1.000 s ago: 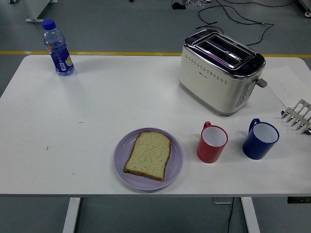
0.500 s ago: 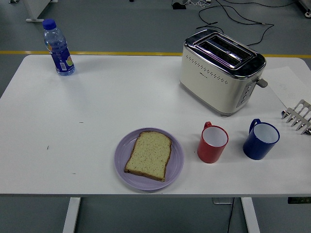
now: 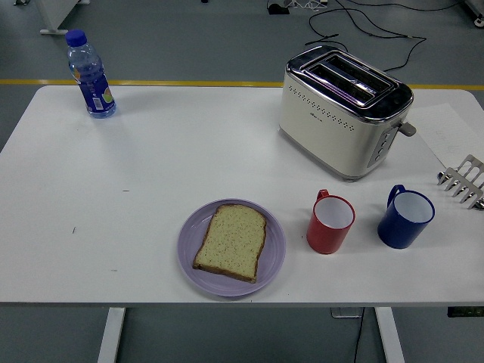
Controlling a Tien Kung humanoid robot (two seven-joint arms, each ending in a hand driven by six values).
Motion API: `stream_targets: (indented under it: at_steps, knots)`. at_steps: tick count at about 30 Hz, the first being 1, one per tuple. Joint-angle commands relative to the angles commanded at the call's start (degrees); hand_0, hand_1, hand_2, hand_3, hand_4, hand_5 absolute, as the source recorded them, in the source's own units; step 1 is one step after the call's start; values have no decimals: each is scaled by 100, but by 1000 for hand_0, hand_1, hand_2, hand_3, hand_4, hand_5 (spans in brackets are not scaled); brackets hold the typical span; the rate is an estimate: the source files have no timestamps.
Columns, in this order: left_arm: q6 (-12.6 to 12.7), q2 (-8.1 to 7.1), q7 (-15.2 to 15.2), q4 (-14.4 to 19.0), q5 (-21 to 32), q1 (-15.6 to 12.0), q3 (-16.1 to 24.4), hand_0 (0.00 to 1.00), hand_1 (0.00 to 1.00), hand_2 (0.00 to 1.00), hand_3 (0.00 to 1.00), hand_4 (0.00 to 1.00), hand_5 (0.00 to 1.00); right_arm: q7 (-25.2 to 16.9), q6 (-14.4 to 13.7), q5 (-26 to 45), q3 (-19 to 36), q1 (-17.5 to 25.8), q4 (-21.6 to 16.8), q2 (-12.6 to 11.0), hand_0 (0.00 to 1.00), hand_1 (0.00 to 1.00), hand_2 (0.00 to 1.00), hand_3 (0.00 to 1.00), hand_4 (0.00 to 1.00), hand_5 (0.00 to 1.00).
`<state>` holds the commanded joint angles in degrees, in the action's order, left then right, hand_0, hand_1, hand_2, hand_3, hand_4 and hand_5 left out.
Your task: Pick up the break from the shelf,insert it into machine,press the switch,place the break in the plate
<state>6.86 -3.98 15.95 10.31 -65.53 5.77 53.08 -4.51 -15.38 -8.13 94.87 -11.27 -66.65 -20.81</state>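
Head view, change: we find nothing displaced against the two earlier frames; bread, plate, cups, toaster and bottle lie where they lay, apart from a very slight wobble of the whole picture.
Hands: we see neither arm nor hand in the frame, so we cannot tell how the fingers stand.
Bread: the slice of bread [image 3: 231, 241] lies flat on the purple plate [image 3: 274, 254], lower centre of the frame, near the table's front edge.
Toaster: the cream and chrome toaster [image 3: 344, 110] stands upper right of centre, both slots open upward, its lever [image 3: 407, 128] on the right end.
Cups: the red cup [image 3: 330, 221] is just right of the plate, apart from it; the blue cup [image 3: 406, 216] stands near it further right, both below the toaster.
Right edge: a metal rack [image 3: 465, 181] is cut off by the frame's right border, with a sheet of paper [image 3: 450, 136] above it.
Upper left: the water bottle [image 3: 90, 74] stands upright close to the table's far edge.
Open room: we see the white table [image 3: 113, 189] bare across the whole left half between bottle and plate.
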Motion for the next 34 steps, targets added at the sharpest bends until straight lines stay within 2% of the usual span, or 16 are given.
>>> stream_targets:
  at_steps: [34]
  knots:
    - [-28, 12, 25, 0, -139, -47, 64, 650, 571, 600, 603, 319, 964, -44, -96, 87, -9, 37, 62, 4, 719, 661, 694, 629, 450, 344]
